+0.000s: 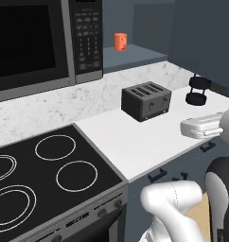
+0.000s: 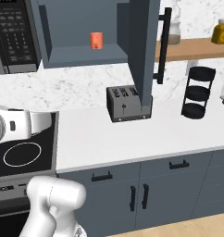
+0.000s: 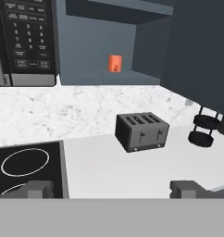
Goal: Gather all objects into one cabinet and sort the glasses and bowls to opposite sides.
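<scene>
The dark slate-blue cabinet (image 2: 86,58) hangs open over the counter, its tall door (image 2: 142,55) swung out with a black bar handle (image 2: 164,44). One small orange glass (image 2: 96,40) stands upright on the cabinet shelf (image 1: 135,56); the glass (image 1: 119,41) sits near the shelf's middle, and it appears again as the glass (image 3: 115,64) in the hand view. My gripper (image 3: 113,190) is open, its fingertips (image 3: 40,187) wide apart with nothing between them, well back from the cabinet and above the counter's front. The bowls are out of view.
A dark toaster (image 2: 125,102) stands on the white counter (image 2: 132,134) below the cabinet door. A microwave (image 1: 40,42) hangs above the stove (image 1: 45,175) on the left. A black tiered stand (image 2: 197,92) is at the right, under a wooden shelf (image 2: 192,48) with jars.
</scene>
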Controlling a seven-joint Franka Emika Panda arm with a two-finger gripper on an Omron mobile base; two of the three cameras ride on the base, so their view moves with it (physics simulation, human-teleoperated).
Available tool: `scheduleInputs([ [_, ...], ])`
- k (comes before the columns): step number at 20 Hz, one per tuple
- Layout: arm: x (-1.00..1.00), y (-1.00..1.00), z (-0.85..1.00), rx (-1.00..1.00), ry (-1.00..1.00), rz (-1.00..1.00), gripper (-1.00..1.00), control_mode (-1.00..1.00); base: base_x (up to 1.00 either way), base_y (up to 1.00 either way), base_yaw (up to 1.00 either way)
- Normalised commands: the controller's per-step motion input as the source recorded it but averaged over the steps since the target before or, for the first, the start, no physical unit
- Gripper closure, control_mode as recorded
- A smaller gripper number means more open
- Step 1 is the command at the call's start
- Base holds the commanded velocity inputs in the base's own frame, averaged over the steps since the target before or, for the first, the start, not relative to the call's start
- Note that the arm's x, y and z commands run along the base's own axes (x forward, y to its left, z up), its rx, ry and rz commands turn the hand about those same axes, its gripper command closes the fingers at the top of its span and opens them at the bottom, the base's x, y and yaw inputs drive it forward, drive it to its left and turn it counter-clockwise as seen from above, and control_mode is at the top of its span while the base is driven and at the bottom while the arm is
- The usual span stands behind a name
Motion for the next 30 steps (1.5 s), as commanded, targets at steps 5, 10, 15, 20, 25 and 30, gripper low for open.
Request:
scheduleInputs([
  [5, 0.0, 0.0, 0.0, 0.0, 0.0, 0.0, -1.0, 1.0, 0.21, 0.0, 0.0],
  [10, 0.26, 0.0, 0.14, 0.0, 0.03, 0.0, -1.0, -1.0, 0.04, 0.0, 0.0],
  [15, 0.04, -0.02, 0.5, 0.0, 0.0, 0.0, -1.0, -1.0, 0.0, 0.0, 0.0],
  [20, -0.21, -0.03, 0.42, 0.0, -0.19, 0.0, -1.0, -1.0, 0.0, 0.0, 0.0],
  [25, -0.1, 0.0, 0.02, 0.0, -0.18, 0.0, -1.0, -1.0, 0.0, 0.0, 0.0],
  [30, 0.39, -0.14, 0.29, 0.0, 0.0, -0.06, -1.0, -1.0, 0.0, 0.0, 0.0],
])
